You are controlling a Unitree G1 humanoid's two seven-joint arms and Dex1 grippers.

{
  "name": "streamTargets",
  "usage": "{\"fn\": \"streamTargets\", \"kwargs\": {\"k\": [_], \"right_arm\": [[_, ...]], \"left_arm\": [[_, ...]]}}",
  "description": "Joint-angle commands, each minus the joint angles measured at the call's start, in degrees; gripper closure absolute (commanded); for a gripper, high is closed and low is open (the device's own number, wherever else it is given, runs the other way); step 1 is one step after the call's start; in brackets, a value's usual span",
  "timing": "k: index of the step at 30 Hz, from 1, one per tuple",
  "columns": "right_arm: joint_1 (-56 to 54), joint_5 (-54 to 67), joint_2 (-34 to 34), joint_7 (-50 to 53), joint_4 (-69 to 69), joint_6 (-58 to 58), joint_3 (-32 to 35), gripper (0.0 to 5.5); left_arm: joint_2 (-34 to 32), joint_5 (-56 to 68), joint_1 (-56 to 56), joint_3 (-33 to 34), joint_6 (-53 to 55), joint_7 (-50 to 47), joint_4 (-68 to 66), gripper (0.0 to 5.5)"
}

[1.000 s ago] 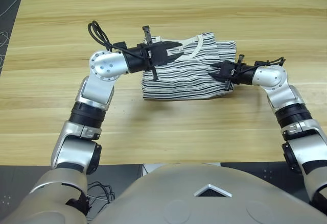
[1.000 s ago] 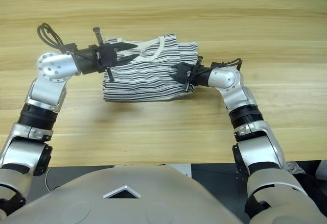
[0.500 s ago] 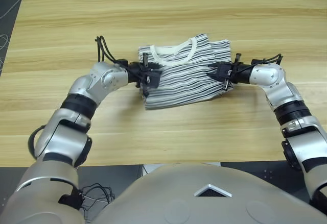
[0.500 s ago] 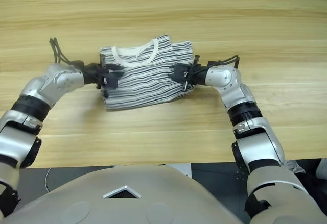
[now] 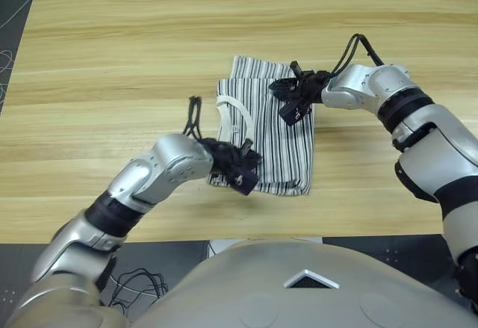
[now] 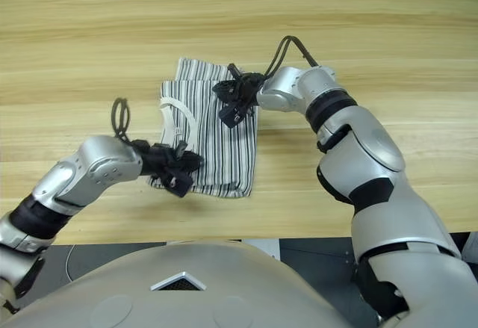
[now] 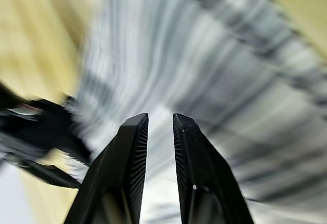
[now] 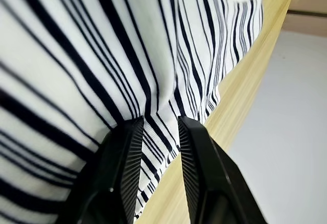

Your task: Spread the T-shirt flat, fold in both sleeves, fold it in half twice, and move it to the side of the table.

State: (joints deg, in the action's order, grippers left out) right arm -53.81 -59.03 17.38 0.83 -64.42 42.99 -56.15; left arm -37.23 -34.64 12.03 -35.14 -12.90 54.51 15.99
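- Dragging the folded T-shirt (image 5: 272,141), which lies mid-way across the counter (image 5: 112,44), could skew its layers if the arms pull unevenly.
- Right pincer (image 8: 160,123) pinches the shirt's far edge; so thin a bite may slip.
- Left pincer (image 7: 159,117) sits at the near corner; I cannot tell its grip.
- No writing is legible.
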Motion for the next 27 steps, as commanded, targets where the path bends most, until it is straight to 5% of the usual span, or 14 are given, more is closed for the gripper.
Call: {"fn": "streamTargets", "kwargs": {"k": [1, 9, 14, 20, 24, 27], "right_arm": [[2.1, -6.4, -3.8, 4.5, -5.7, -0.3, -6.1, 4.26], [-1.1, -9.6, 0.3, 13.7, -5.3, 2.7, -10.5, 4.26], [-4.9, -7.1, 7.2, 17.5, 2.4, 9.9, -7.6, 4.26], [-2.8, 4.9, 13.3, 8.5, 7.9, 18.2, 2.3, 4.26], [5.2, 31.5, 19.1, -11.5, 8.9, 24.7, 8.9, 4.26], [15.5, 51.4, 29.6, -26.6, 22.5, 21.1, 7.6, 4.26]], "left_arm": [[5.4, -0.5, 4.9, -0.9, 4.3, 2.5, 1.2, 4.60], [-3.4, -1.2, -1.0, 2.7, 3.4, 2.7, 2.0, 4.60], [-2.9, 14.9, -7.9, 8.3, 4.8, 2.3, 16.9, 4.60], [-2.8, 31.6, -10.6, 19.4, 6.2, -0.4, 19.9, 4.60], [-11.6, 26.9, -19.6, 27.0, -4.9, -1.3, 9.9, 4.60], [-17.5, 29.8, -26.1, 33.1, -10.0, 0.7, 2.6, 4.13]]}}
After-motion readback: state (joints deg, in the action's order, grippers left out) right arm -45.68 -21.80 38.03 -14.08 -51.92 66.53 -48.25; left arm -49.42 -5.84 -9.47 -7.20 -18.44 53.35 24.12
